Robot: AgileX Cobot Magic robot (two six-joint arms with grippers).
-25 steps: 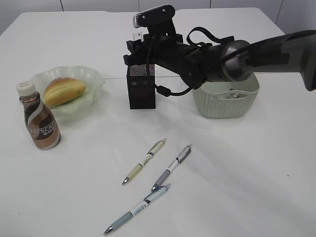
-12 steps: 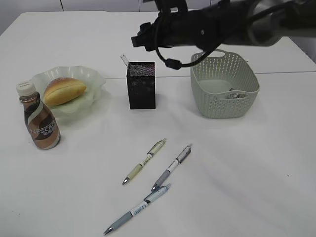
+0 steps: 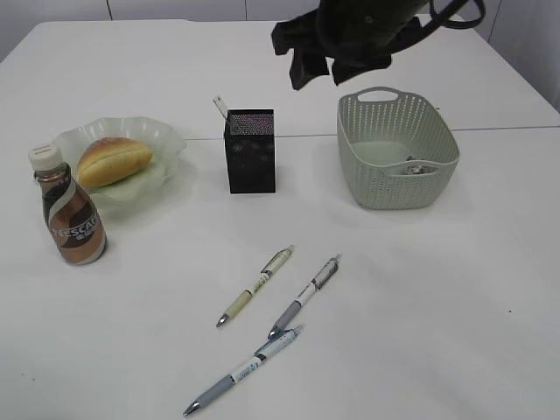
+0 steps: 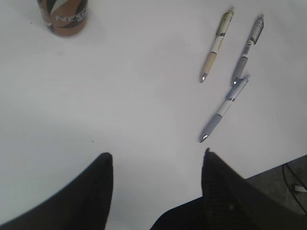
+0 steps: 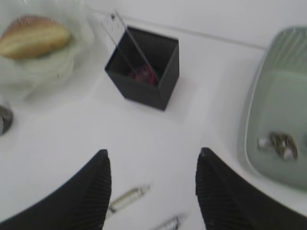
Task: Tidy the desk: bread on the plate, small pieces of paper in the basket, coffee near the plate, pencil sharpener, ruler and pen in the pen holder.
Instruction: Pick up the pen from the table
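A black mesh pen holder (image 3: 251,150) holds a clear ruler (image 3: 220,108) and a reddish item (image 5: 143,74). Three pens (image 3: 255,285) (image 3: 304,296) (image 3: 245,369) lie loose on the table in front of it. Bread (image 3: 114,160) lies on the pale green plate (image 3: 166,138), with the coffee bottle (image 3: 72,210) beside it. Paper pieces (image 3: 416,168) lie in the basket (image 3: 398,184). My right gripper (image 3: 317,72) hangs open and empty high above the holder; in its wrist view it (image 5: 153,153) looks down on the holder (image 5: 144,67). My left gripper (image 4: 157,155) is open and empty over bare table near the pens (image 4: 224,108).
The basket (image 5: 283,120) stands right of the holder. The table's front edge (image 4: 273,167) shows at the lower right of the left wrist view. The coffee bottle (image 4: 64,17) is at that view's top left.
My right arm has risen from the pen holder and drawn back up and to the right. The ruler now stands in the holder, free of the gripper.
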